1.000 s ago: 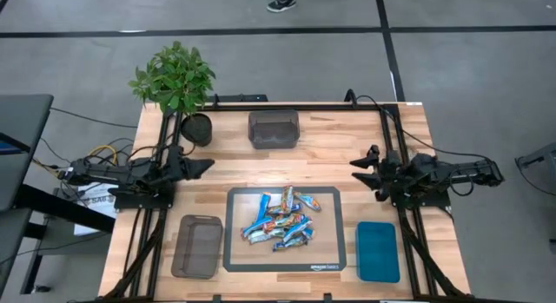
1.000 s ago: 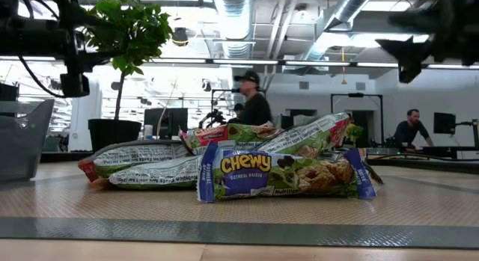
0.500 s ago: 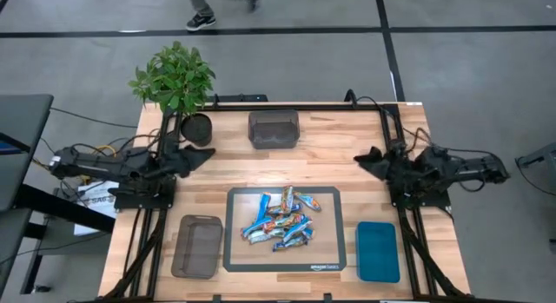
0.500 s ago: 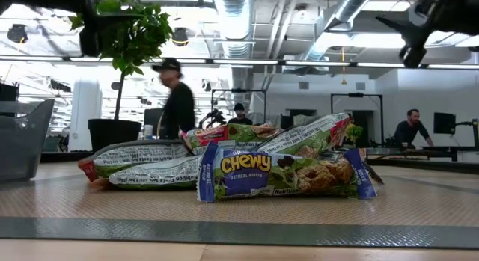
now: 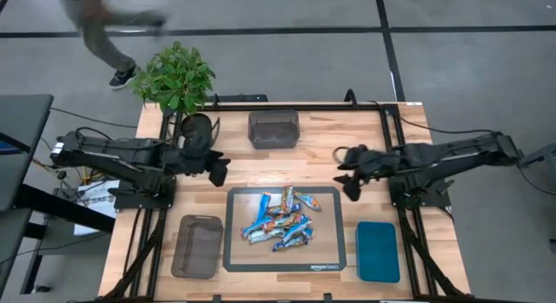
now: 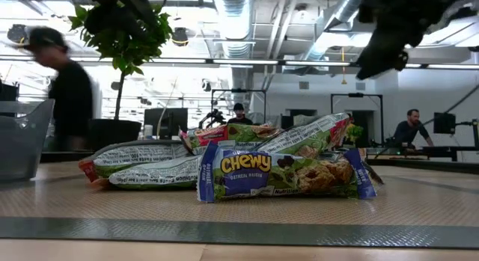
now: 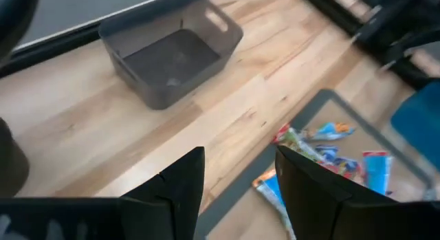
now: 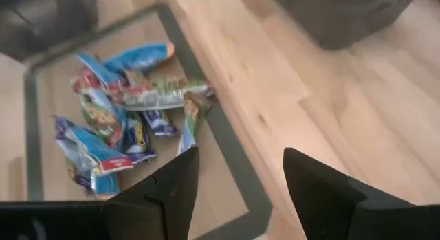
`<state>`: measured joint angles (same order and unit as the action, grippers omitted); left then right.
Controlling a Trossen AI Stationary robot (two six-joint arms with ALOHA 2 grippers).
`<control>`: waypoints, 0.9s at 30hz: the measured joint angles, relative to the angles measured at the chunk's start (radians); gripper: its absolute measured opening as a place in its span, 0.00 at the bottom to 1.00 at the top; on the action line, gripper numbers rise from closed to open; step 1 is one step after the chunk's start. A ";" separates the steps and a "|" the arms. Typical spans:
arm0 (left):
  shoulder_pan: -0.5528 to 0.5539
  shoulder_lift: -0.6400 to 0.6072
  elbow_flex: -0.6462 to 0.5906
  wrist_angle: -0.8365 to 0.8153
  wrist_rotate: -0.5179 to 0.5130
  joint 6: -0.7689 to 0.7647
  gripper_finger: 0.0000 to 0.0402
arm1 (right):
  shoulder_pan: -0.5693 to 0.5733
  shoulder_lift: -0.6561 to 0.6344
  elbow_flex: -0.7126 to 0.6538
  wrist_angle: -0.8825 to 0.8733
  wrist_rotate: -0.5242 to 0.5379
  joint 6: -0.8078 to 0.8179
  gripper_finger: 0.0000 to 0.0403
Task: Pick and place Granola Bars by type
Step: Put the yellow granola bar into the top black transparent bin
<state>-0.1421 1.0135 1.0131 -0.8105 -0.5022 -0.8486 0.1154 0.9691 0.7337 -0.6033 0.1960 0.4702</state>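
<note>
The granola bars [image 5: 280, 220] lie in a loose heap on a grey-edged mat [image 5: 236, 251] at the table's near middle. Their wrappers are blue with white, orange and green. They also show in the low view, granola bars [image 6: 277, 171], and in both wrist views, granola bars [image 7: 323, 154] and granola bars [image 8: 127, 123]. My left gripper [image 5: 221, 168] hovers open above bare wood, left of and beyond the heap; its fingers stand apart in the left wrist view, left gripper [image 7: 240, 178]. My right gripper [image 5: 347, 183] hovers open off the mat's far right corner, right gripper [image 8: 240, 178].
A grey bin [image 5: 274, 128] stands at the far middle and another grey bin [image 5: 197, 245] left of the mat. A teal tray [image 5: 378, 251] lies right of the mat. A potted plant [image 5: 178, 77] fills the far left corner. A person [image 5: 104, 34] walks beyond the table.
Both arms have swung in from the table's left and right sides toward the heap of bars, and their grippers have tipped downward. The bars have not moved. A person has walked leftward behind the table.
</note>
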 joint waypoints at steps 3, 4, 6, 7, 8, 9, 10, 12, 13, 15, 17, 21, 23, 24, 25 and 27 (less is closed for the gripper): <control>0.000 0.040 0.020 -0.004 0.013 -0.018 0.42 | 0.000 0.120 0.010 0.019 -0.037 0.000 0.50; 0.000 0.048 0.020 -0.005 0.023 -0.028 0.42 | 0.000 0.158 0.012 0.049 -0.047 0.000 0.50; 0.000 0.063 0.020 -0.013 0.039 -0.054 0.42 | 0.000 0.228 0.013 0.096 -0.071 0.000 0.50; 0.000 0.069 0.020 -0.018 0.048 -0.065 0.42 | 0.000 0.264 0.013 0.122 -0.087 0.000 0.50; 0.000 0.073 0.020 -0.025 0.056 -0.077 0.42 | 0.000 0.300 0.013 0.152 -0.100 0.000 0.50; 0.000 0.077 0.020 -0.030 0.061 -0.087 0.42 | 0.000 0.334 0.013 0.182 -0.113 0.000 0.50; 0.000 0.081 0.020 -0.030 0.064 -0.094 0.42 | 0.000 0.365 0.013 0.208 -0.127 0.000 0.50; 0.000 0.086 0.021 -0.040 0.075 -0.098 0.42 | 0.000 0.423 0.013 0.259 -0.152 0.000 0.50; 0.000 0.086 0.021 -0.043 0.076 -0.098 0.42 | 0.000 0.453 0.013 0.282 -0.164 0.000 0.50; 0.000 0.086 0.021 -0.040 0.077 -0.098 0.42 | 0.000 0.505 0.013 0.302 -0.178 0.000 0.50; 0.000 0.086 0.021 -0.048 0.078 -0.098 0.42 | 0.000 0.557 0.031 0.300 -0.182 0.000 0.50; 0.000 0.086 0.021 -0.059 0.090 -0.098 0.42 | 0.000 0.637 0.076 0.290 -0.220 -0.008 0.50; 0.000 0.086 0.021 -0.066 0.099 -0.098 0.42 | 0.000 0.673 0.107 0.291 -0.229 -0.022 0.50; 0.000 0.086 0.021 -0.071 0.102 -0.098 0.42 | 0.001 0.685 0.119 0.282 -0.229 -0.032 0.50; 0.000 0.086 0.021 -0.075 0.103 -0.098 0.42 | 0.002 0.699 0.133 0.273 -0.227 -0.034 0.50; 0.000 0.086 0.021 -0.075 0.104 -0.098 0.42 | 0.002 0.732 0.159 0.261 -0.225 -0.035 0.49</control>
<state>-0.1425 1.0996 1.0336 -0.8853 -0.3979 -0.9466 0.1177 1.7008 0.8925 -0.3424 -0.0289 0.4355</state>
